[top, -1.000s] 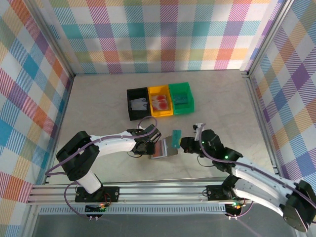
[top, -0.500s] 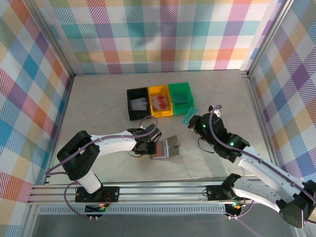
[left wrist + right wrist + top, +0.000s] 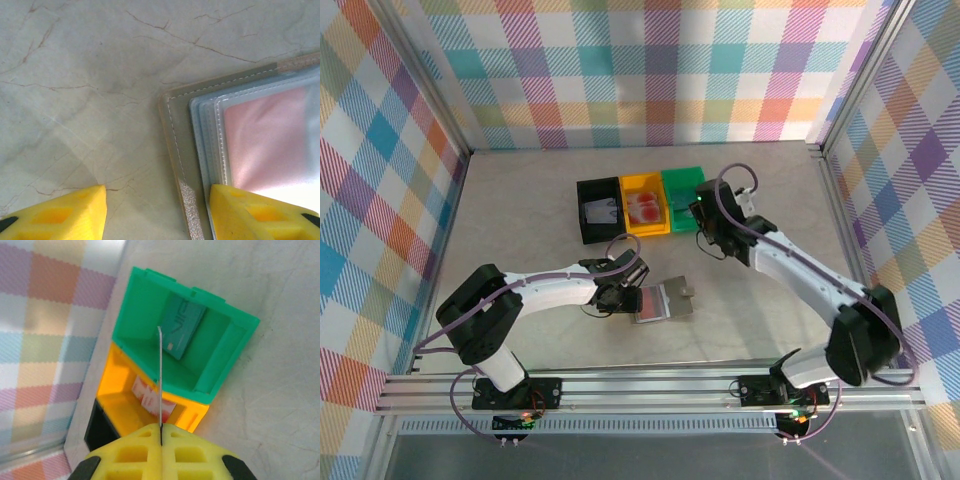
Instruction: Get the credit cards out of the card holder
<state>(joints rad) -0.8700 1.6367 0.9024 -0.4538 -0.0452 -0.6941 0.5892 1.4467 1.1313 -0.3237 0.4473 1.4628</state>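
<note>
Two hands, two jobs. On your left, the left hand (image 3: 157, 200) stands part-open with nothing clamped. One yellow finger (image 3: 60, 212) is down over the bare bench (image 3: 90, 75) and the other is over the card holder (image 3: 175, 150), so the holder's stitched corner lies in the gap between them.

The holder lies open and flat on the bench, just beside that hand and in front of the bins. A pink credit card (image 3: 270, 140) sits inside its clear sleeve (image 3: 220, 150). You should expect the sleeve to be soft and clingy, and the holder light enough to slide or lift along with the card. Pin it by the cover while a card is drawn.

Behind it, the black bin (image 3: 598, 232), yellow bin (image 3: 187, 415) and green bin (image 3: 222, 357) stand in a row, touching. A red-and-white card (image 3: 150, 395) lies in the yellow bin and a teal card (image 3: 182, 335) in the green.

On your right, the right hand (image 3: 161, 429) is closed on the held card (image 3: 160, 375). From its wrist the card shows edge-on as a thin pale line, standing over the green bin.

These cards look thin, stiff and slick. Take each by a short edge, pads flat on both faces, since a corner pinch may let it swivel.
</note>
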